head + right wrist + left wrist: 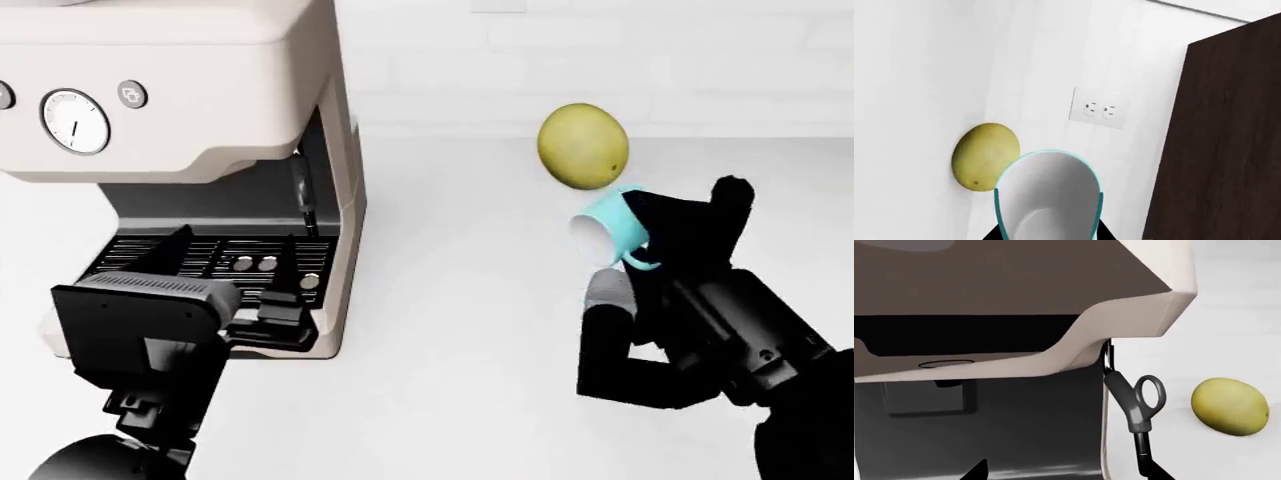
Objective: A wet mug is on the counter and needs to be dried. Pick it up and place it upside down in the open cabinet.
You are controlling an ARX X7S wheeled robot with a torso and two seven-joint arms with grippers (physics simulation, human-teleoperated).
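The light-turquoise mug [603,226] is tipped on its side above the white counter [454,300], held in my right gripper [667,215], which is shut on it. In the right wrist view the mug's [1047,195] white inside faces the camera, with a dark finger of the right gripper [1047,236] on each side. My left gripper [274,315] stands open in front of the coffee machine's drip tray, nothing between its tips [1067,472]. A dark brown cabinet panel [1227,140] shows beyond the mug; its opening is out of view.
A yellow-green fruit [583,146] lies on the counter just behind the mug, also in both wrist views [1229,406] [985,156]. A cream coffee machine [200,90] fills the left, its black-gripped steam wand hanging down. A wall outlet [1098,109] sits above.
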